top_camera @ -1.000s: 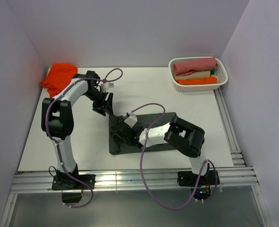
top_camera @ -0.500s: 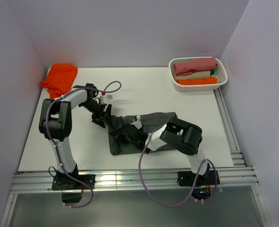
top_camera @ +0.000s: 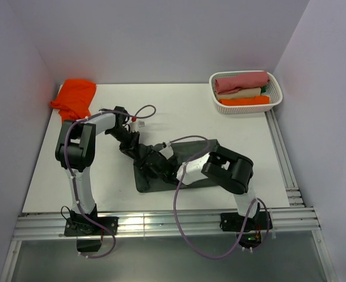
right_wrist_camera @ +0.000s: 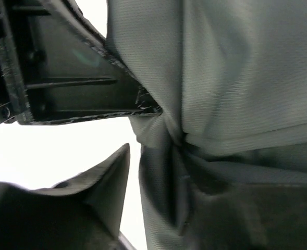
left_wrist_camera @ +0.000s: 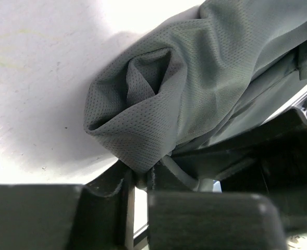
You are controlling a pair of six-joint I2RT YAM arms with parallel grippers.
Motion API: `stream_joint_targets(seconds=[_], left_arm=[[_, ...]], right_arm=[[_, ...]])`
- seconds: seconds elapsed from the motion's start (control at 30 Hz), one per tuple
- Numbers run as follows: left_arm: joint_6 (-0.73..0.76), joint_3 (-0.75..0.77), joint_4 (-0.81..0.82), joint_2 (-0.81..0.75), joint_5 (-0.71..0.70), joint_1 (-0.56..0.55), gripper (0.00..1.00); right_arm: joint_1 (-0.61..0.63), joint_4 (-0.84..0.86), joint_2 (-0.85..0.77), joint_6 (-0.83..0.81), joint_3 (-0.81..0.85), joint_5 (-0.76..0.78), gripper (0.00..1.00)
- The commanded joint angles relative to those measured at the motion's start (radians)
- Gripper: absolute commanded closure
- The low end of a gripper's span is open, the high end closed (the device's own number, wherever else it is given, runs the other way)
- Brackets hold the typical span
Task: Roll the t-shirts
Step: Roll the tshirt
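An orange shirt [top_camera: 74, 97] lies bunched in the far left corner of the counter [top_camera: 178, 106], right beside the left arm.

The left end effector [top_camera: 138, 151] sits at the far left corner of the grey shirt [top_camera: 148, 183]. Its wrist view shows its fingers [left_wrist_camera: 195, 219] almost together, pinching a puffy fold of grey cloth.

The grey shirt lies flat in the middle of the counter. Its long side runs left to right, and most of the cloth stretches off to the right of both end effectors. A roll would likely start at this left end and go right.

The right end effector [top_camera: 156, 165] is just beside the left one, a little nearer and to the right, low over the same left end. Both arms are about as close to that end as each other. In its wrist view, the right arm's fingers [right_wrist_camera: 70, 73] stand apart with bare counter showing between them. A twisted bit of grey cloth touches the tip of one finger, but the cloth looks let go, not gripped.

A white basket [top_camera: 276, 97] in the far right corner holds rolled shirts.
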Motion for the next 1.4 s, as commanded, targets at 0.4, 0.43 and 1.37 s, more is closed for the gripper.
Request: stream_joint_targets(seconds=[0.4, 0.43, 1.37], left_arm=[[0.010, 0.068, -0.042, -0.022, -0.154, -0.032, 1.00], [0.010, 0.068, -0.044, -0.022, -0.153, -0.032, 1.00], [-0.022, 0.091, -0.039, -0.002, -0.186, -0.070, 1.00]], right_arm=[[0.139, -1.020, -0.028, -0.113, 0.433, 0.356, 0.43], [0.148, -1.039, -0.028, -0.114, 0.456, 0.370, 0.42], [0.269, -0.767, -0.129, -0.077, 0.238, 0.189, 0.77]])
